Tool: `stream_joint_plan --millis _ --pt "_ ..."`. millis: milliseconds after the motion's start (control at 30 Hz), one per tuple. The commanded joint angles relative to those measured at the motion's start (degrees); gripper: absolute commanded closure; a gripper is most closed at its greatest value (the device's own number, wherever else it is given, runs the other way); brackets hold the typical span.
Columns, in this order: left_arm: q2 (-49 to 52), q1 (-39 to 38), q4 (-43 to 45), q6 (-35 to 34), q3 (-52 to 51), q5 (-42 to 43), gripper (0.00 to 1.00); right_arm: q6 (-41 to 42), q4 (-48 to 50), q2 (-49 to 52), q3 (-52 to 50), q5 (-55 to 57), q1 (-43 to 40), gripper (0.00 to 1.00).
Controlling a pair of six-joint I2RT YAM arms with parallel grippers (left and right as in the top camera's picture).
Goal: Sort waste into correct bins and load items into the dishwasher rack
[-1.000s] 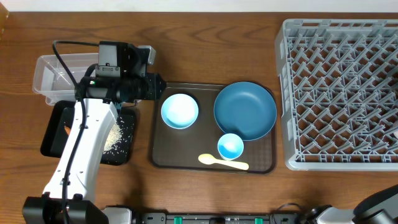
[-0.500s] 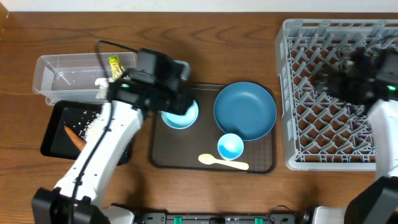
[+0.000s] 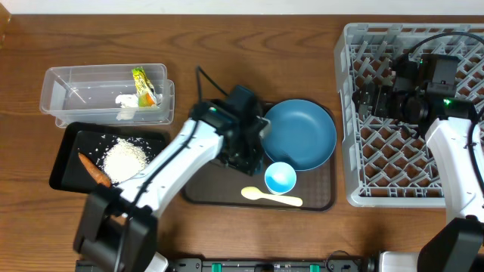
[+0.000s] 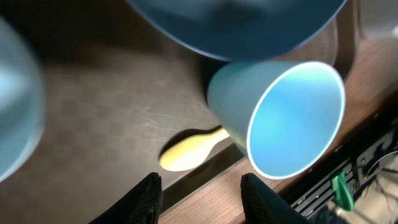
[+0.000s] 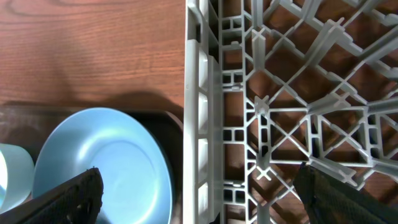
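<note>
My left gripper [image 3: 249,157] is open and empty, low over the brown tray beside the dark-blue plate [image 3: 299,134]. In the left wrist view its fingers [image 4: 152,199] frame the tray's front edge, with a small light-blue bowl [image 4: 292,118], the cream spoon [image 4: 186,152] and the plate [image 4: 236,25] ahead. A larger light-blue bowl [image 4: 15,118] is blurred at the left; my arm hides it in the overhead view. My right gripper [image 3: 370,102] is open and empty over the left edge of the grey rack [image 3: 412,166]. The right wrist view shows the rack wall [image 5: 205,93] and the plate [image 5: 106,168].
The clear tub [image 3: 76,91] holds the yellow-green wrapper [image 3: 141,85] and white tissue [image 3: 127,106]. The black tray [image 3: 68,147] holds rice [image 3: 125,159] and the carrot piece [image 3: 94,170]. The small bowl [image 3: 280,177] and spoon [image 3: 271,198] lie on the brown tray [image 3: 204,193].
My left arm has swung right from the bins to over the brown tray, now covering the larger bowl. My right arm has come in over the rack's left side.
</note>
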Motion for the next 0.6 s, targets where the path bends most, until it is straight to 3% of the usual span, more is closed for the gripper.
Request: stream_joint_plan --millis 0,500,567 --pt "1.49 -2.43 -0.15 -0.50 -0.52 -0.04 0.55 -1.07 -0.15 -0.96 0.66 0.35 0.50 0.01" --pt "5.38 -5.88 3.78 -2.62 -0.61 -0.74 0.51 -1.07 -0.98 -0.96 0.66 0.35 0.39 0.01" --pt "6.38 -5.88 4.39 -3.56 -0.61 -0.72 0.59 -1.07 -1.22 -0.96 0.66 0.33 0.39 0.01"
